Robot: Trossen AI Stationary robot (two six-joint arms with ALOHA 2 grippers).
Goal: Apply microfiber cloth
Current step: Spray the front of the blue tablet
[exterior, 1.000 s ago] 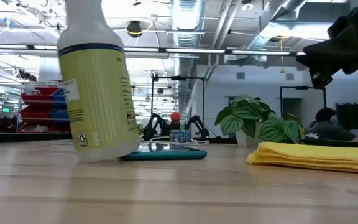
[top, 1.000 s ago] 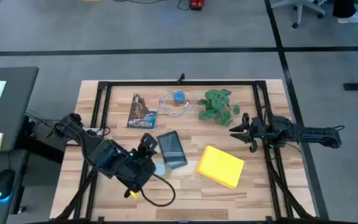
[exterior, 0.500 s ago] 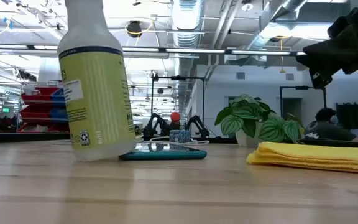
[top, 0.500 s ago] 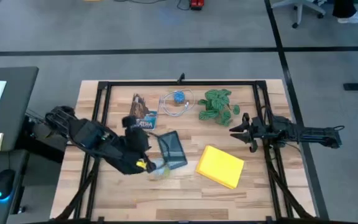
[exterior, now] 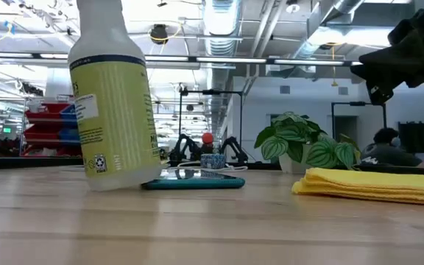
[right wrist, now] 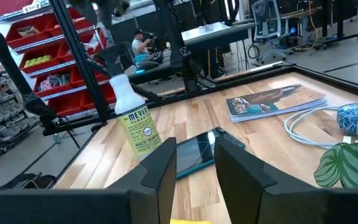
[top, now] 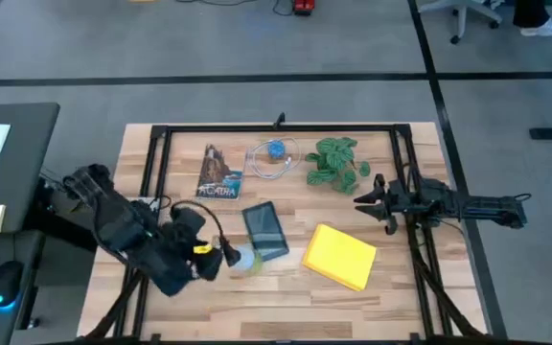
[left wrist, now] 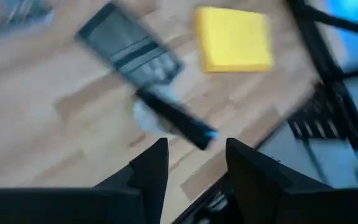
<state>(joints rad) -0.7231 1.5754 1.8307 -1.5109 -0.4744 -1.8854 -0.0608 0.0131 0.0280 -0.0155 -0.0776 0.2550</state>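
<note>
The yellow cloth (top: 339, 256) lies flat on the table (top: 286, 297), just beside the tablet (top: 264, 230), free for grabbing. The left gripper (top: 226, 254), fingers apart and empty, hovers by the spray bottle (exterior: 114, 103). The right gripper (top: 376, 203), also parted, waits above the table's right edge.

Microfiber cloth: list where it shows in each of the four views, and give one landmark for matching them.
High view: the microfiber cloth lies flat, right of the dark tablet.
Low view: the cloth is at the right edge, on the table.
Left wrist view: the cloth is near the top.
Right wrist view: only a yellow sliver at the bottom edge, likely the cloth.
Shared landmark: the tablet, seen in all four views.
</note>
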